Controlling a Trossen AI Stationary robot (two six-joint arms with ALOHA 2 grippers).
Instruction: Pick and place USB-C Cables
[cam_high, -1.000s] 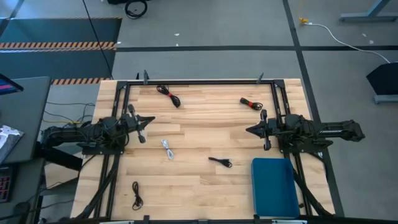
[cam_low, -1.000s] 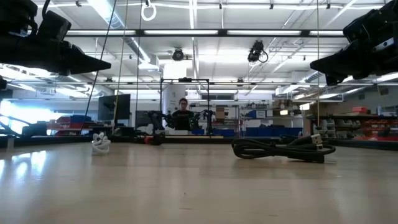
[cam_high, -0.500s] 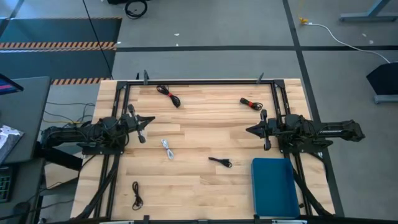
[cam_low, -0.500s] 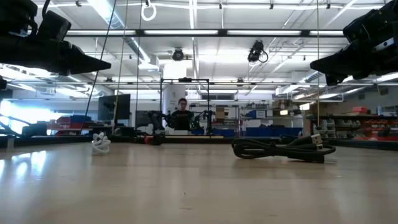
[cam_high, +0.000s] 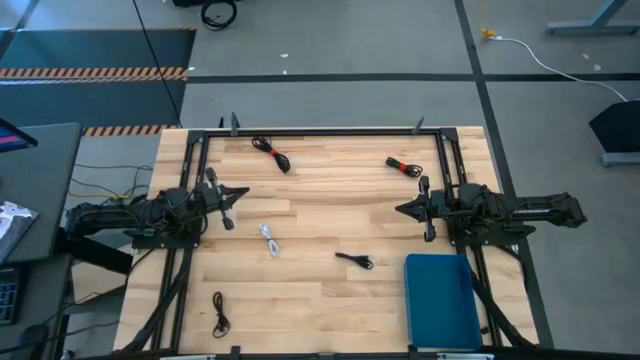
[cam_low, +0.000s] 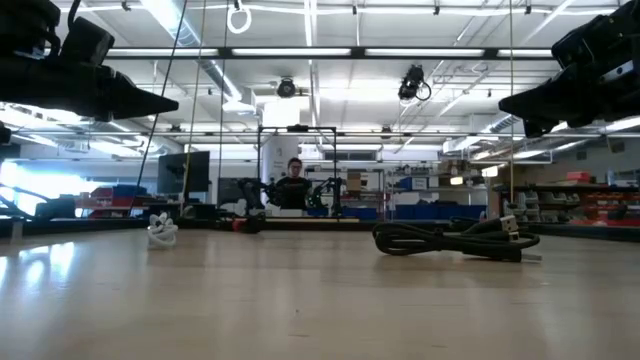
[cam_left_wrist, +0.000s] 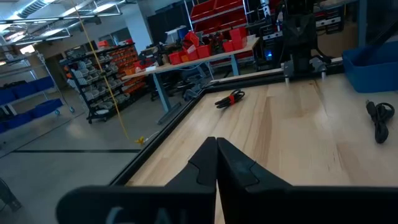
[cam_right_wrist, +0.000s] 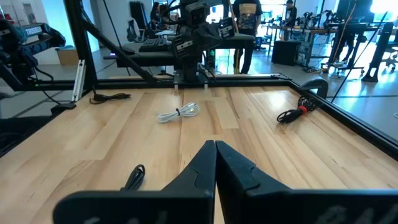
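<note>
Currently both arms sit above the wooden table (cam_high: 320, 300) with no cable in either gripper. The left gripper (cam_high: 243, 192) is at the left side of the table, pointing toward the centre; its two fingers (cam_left_wrist: 205, 163) are pressed together with no gap between them and nothing held. The right gripper (cam_high: 400, 209) is at the right side, pointing toward the centre; its fingers (cam_right_wrist: 231, 164) are likewise pressed together and hold nothing. In the low view both grippers are raised clear of the table surface.

Cable positions, high view:
- One black cable with red band (cam_high: 272, 152) lies near the far edge, left of centre.
- A second black cable with red band (cam_high: 404, 166) lies near the far edge, right of centre, just beyond the right gripper.
- The white cable (cam_high: 269, 239) lies left of centre, near the left gripper and on its near side.
- One black cable (cam_high: 355, 260) lies around mid-table, to the left of the blue tray (cam_high: 441, 300) and apart from it.
- Another black cable (cam_high: 219, 313) lies near the near-left corner, well apart from the others.

The blue tray sits at the near-right corner, with no cable visible inside it. All five cables lie directly on the wood, none touching another.

In the low view a person (cam_low: 293, 184) shows in the room behind the table
</note>
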